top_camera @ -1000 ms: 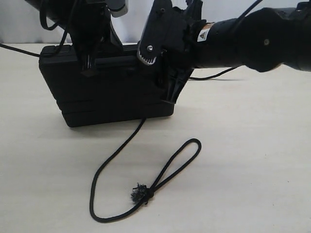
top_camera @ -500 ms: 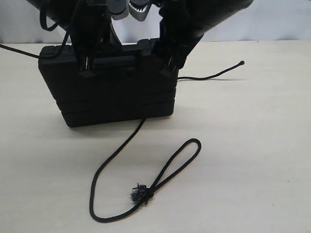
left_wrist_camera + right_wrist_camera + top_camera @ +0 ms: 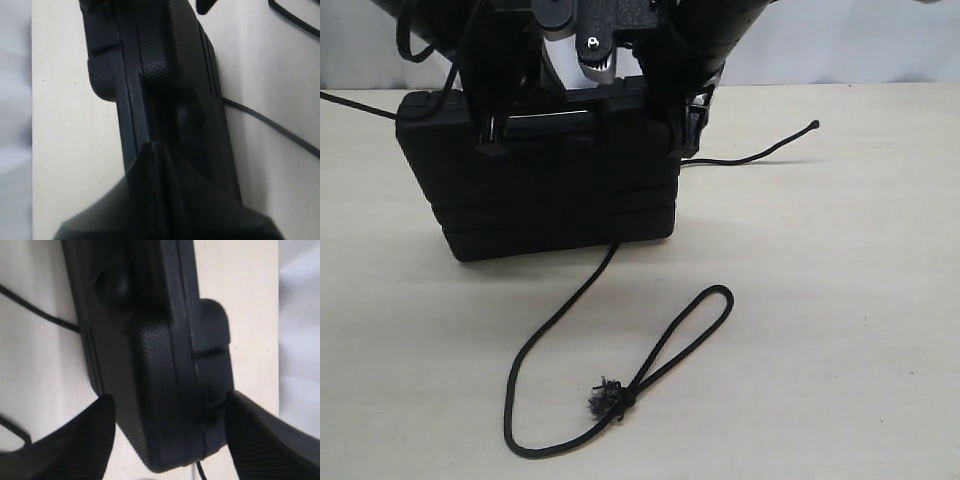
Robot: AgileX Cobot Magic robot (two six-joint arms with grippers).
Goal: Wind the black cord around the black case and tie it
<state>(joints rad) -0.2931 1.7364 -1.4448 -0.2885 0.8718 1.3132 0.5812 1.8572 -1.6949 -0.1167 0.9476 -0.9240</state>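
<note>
**Desk:** Where does the case (image 3: 560, 195) stand?

**Photographer:** Upright on one long edge, handle side up, at the far side of the pale table (image 3: 840, 300). Its grooved face is turned to the exterior camera.

**Desk:** And the cord?

**Photographer:** The cord (image 3: 560, 310) comes out from under the case's bottom edge, toward its right end, and runs forward over the table. It swings round in a wide bend to a frayed knot (image 3: 608, 398), then opens into a long loop (image 3: 705, 310). Knot and loop lie well apart from the case and from both claws. Another stretch shows at the case's right end and trails across the table to a small knotted tip (image 3: 815, 126).

**Desk:** The left claw?

**Photographer:** The left claw (image 3: 498, 140) is down on the case's top edge, on the left part by the handle. It is pressed together on the case, with one finger flat against the front face.

**Desk:** The right claw?

**Photographer:** The right claw (image 3: 682, 135) is spread and straddles the top right corner. In its wrist view the two fingers (image 3: 75, 440) stand on either side of the case's end. Bare table shows between one finger and the case. Whether the other finger touches the case I cannot tell.
</note>
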